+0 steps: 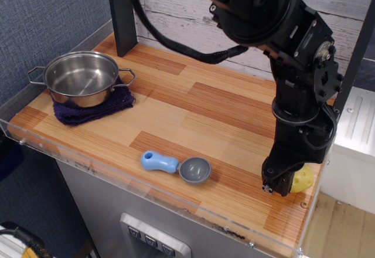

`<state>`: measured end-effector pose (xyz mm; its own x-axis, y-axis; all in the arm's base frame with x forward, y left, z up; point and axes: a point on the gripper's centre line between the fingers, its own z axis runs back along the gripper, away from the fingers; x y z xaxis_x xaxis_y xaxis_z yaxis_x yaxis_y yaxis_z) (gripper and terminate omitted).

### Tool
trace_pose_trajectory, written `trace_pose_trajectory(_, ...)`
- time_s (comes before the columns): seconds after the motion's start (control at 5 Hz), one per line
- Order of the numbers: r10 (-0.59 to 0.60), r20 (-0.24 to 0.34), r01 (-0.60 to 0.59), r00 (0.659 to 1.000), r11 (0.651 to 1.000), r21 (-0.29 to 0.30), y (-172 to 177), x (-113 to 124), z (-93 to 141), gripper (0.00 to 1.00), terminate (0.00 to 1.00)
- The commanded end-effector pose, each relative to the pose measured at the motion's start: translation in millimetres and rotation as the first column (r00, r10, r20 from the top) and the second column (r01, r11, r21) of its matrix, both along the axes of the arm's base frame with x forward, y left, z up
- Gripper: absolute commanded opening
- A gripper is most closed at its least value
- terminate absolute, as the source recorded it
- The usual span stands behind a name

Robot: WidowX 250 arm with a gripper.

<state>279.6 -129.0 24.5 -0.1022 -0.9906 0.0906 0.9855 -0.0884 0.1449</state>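
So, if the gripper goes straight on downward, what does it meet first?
Likely the table, just beside the yellow ball; the gripper is almost on it. Depth is unclear, so it may touch the ball first.

pot (82,79) on cloth (88,112), at the left of the table (193,111); scoop (176,166) near the front edge, centre; ball (303,179) at the right front corner, partly behind the gripper (275,187), well apart from the scoop.

No text, label, brand or number can be read anywhere in this view. The buttons (153,241) on the grey panel at 6 o'clock are too small to tell whether they carry any markings.
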Motion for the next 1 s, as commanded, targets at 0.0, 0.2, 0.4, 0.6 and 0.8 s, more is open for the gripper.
trace_pose_trajectory(0.0,-0.024,0.052,0.024,0.998,1.0,0.004,3.0,6.6,31.8,0.0,0.0)
trace_pose_trajectory(0.2,-0.006,0.088,0.005,0.996,1.0,0.003,14.2,8.2,48.8,0.0,0.0)
trace_pose_trajectory(0.4,0.002,0.128,-0.005,0.992,1.0,0.027,31.0,9.8,74.5,0.0,0.0)
trace_pose_trajectory(0.6,0.025,0.156,-0.032,0.987,0.999,0.039,49.9,13.6,90.5,0.0,0.0)
trace_pose_trajectory(0.8,0.068,0.175,-0.078,0.982,0.995,0.055,76.5,22.5,105.3,0.0,0.0)
